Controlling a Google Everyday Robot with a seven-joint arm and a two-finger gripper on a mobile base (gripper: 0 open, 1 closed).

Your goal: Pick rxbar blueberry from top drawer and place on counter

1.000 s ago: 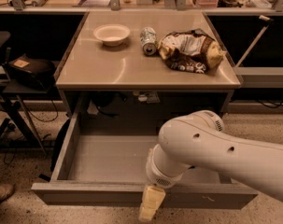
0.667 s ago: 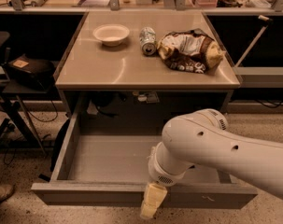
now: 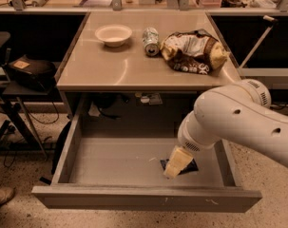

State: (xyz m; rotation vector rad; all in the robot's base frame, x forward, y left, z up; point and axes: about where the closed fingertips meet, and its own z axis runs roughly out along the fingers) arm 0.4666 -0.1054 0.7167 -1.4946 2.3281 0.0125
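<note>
The top drawer [image 3: 143, 198] is pulled open below the counter [image 3: 129, 68]. The rxbar blueberry [image 3: 190, 167], a small dark navy wrapper, lies flat on the drawer floor right of the middle, partly hidden. My gripper [image 3: 175, 163] reaches down into the drawer from the right. Its tan tip is right over the bar's left part; I cannot tell whether it touches the bar. The white arm [image 3: 229, 115] covers the drawer's right rear.
On the counter stand a white bowl [image 3: 113, 33], a can on its side [image 3: 151, 41] and a brown-and-white chip bag [image 3: 193, 51]. A black case [image 3: 29, 70] sits on a stand at the left. The drawer's low side walls flank the gripper.
The arm has swung right and farther into the drawer. The gripper tip moved from the drawer's front edge to the bar, which now shows beside it.
</note>
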